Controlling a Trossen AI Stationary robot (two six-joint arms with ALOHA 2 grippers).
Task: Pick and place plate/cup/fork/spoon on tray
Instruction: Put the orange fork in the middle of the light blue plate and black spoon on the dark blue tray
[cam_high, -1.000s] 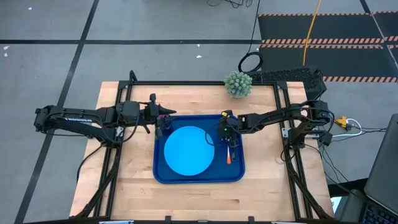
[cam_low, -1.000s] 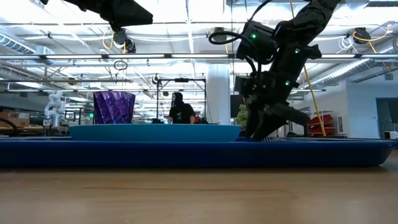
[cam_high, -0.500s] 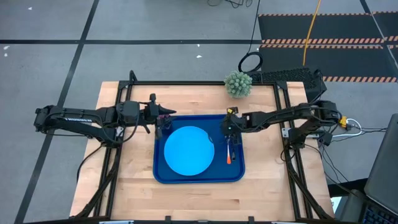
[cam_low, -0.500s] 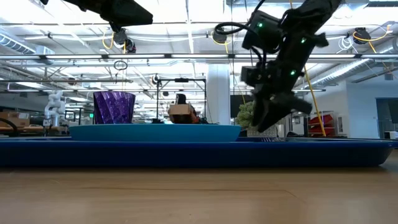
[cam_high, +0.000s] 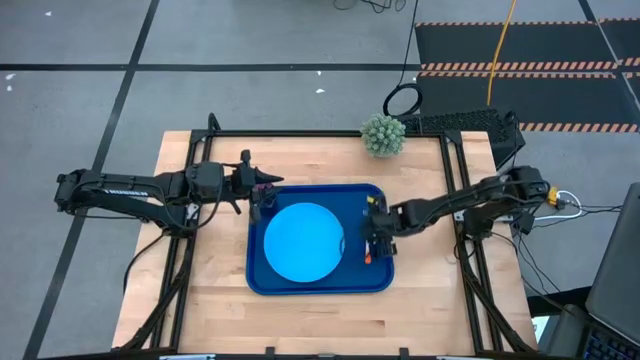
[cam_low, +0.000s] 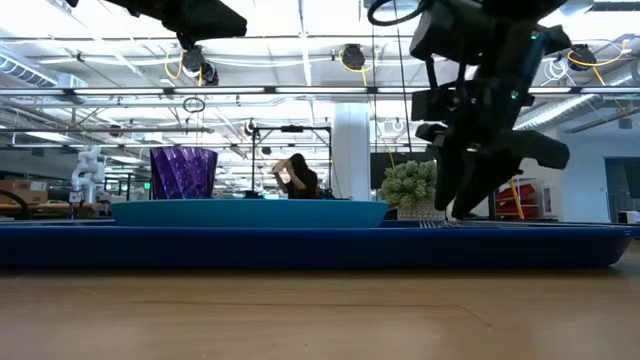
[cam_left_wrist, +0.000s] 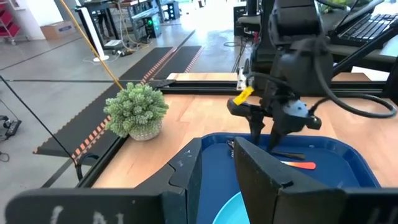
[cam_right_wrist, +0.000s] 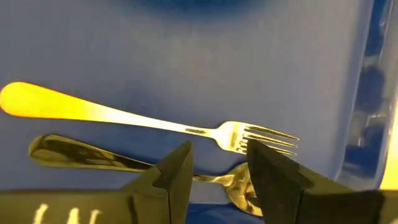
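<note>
The dark blue tray (cam_high: 380, 280) lies mid-table. On it the light-blue plate (cam_high: 303, 241) rests flat, and the purple cup (cam_low: 183, 172) stands upright at the far left corner. The orange-handled fork (cam_right_wrist: 124, 117) and the dark spoon (cam_right_wrist: 87, 155) lie side by side on the tray floor by its right rim. My right gripper (cam_right_wrist: 217, 152) hovers open just above them, over the fork's tines and the spoon's neck, pointing steeply down. My left gripper (cam_left_wrist: 217, 158) waits open, held high over the cup.
A small potted plant (cam_high: 383, 135) stands at the table's far edge, right of centre. Bare wood (cam_high: 210, 270) lies to the left, right and near side of the tray. In the low view a person (cam_low: 295, 175) moves in the room behind.
My right gripper has swung from the tray's far right part toward the table's near edge and slightly up, staying open. It now hangs over the fork and spoon. Fork, plate, cup and tray have stayed where they were.
</note>
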